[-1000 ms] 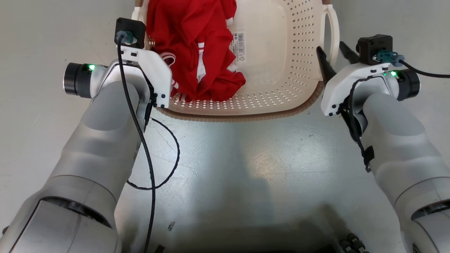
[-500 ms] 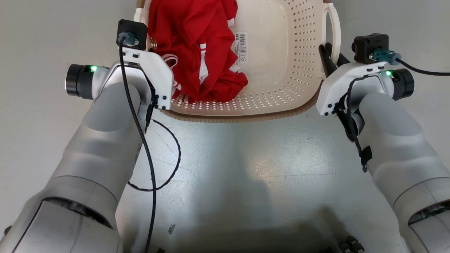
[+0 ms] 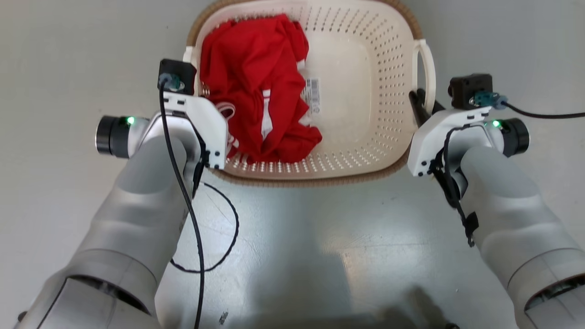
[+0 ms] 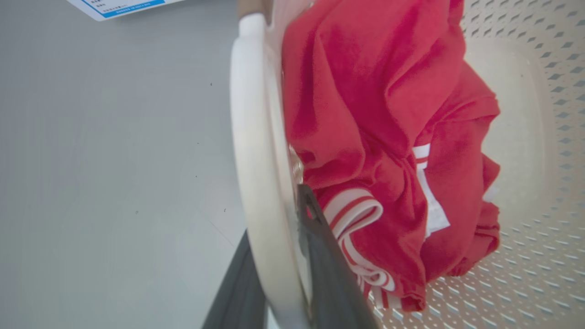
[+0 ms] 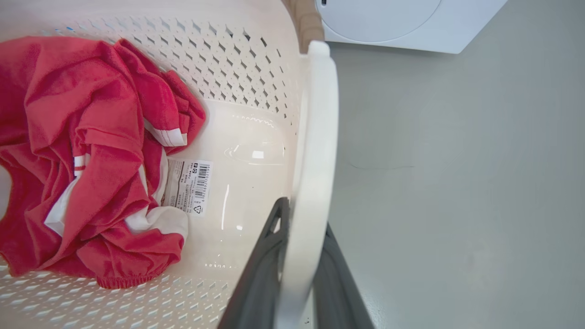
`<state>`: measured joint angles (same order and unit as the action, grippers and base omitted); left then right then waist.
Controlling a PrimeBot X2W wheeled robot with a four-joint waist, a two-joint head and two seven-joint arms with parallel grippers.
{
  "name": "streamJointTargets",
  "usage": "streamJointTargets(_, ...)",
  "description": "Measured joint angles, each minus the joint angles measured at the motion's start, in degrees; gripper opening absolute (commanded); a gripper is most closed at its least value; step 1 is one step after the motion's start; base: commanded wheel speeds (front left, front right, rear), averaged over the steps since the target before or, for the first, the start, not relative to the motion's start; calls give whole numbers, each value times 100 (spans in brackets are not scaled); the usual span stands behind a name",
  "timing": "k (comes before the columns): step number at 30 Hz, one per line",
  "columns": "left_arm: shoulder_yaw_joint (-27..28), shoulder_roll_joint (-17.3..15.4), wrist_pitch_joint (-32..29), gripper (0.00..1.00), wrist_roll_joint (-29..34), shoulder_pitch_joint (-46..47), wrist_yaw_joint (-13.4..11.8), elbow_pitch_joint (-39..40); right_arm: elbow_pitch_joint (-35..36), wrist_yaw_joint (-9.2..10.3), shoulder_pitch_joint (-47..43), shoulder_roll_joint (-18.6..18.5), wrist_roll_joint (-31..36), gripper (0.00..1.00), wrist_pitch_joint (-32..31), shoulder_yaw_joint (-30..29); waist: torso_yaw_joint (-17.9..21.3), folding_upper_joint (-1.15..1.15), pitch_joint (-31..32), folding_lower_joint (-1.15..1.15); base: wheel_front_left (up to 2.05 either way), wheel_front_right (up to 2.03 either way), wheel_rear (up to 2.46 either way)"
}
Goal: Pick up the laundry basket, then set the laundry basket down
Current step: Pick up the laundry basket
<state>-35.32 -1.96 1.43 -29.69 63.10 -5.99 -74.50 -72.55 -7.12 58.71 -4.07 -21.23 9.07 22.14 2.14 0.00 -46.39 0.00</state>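
Observation:
The laundry basket (image 3: 347,91) is cream-white and perforated with a brown rim (image 3: 311,179). It hangs between my arms just off the grey floor. A crumpled red garment (image 3: 256,91) with white stripes fills its left half, beside a barcode sticker (image 3: 312,96). My left gripper (image 4: 276,214) is shut on the basket's left loop handle (image 4: 251,137), with one finger outside and one inside the loop. My right gripper (image 5: 305,214) is shut on the right loop handle (image 5: 315,137); its dark fingers (image 3: 418,104) also show from the head camera.
A white appliance (image 5: 402,23) stands on the floor beyond the basket's right side. A white label with a blue line (image 4: 123,5) lies beyond the left handle. A black cable (image 3: 224,237) loops down from my left arm. Open grey floor lies on both sides.
My right gripper's fingers straddled the right handle open a second ago and have now shut on it. The head camera has shifted, so more of the basket's far end is in view.

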Motion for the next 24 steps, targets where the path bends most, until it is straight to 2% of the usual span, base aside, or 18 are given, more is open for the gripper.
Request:
streamJointTargets(14,-42,-35,-94,0,-182,-818,107,4,-54,0,-756,92,-366,0,-259,270,46,0,943,0,0,0,0)
streamJointTargets(24,-98,-68,-148,0,-296,-1517,275,14,-62,-11,-1258,126,-626,0,-563,557,106,0,1752,0,0,0,0)
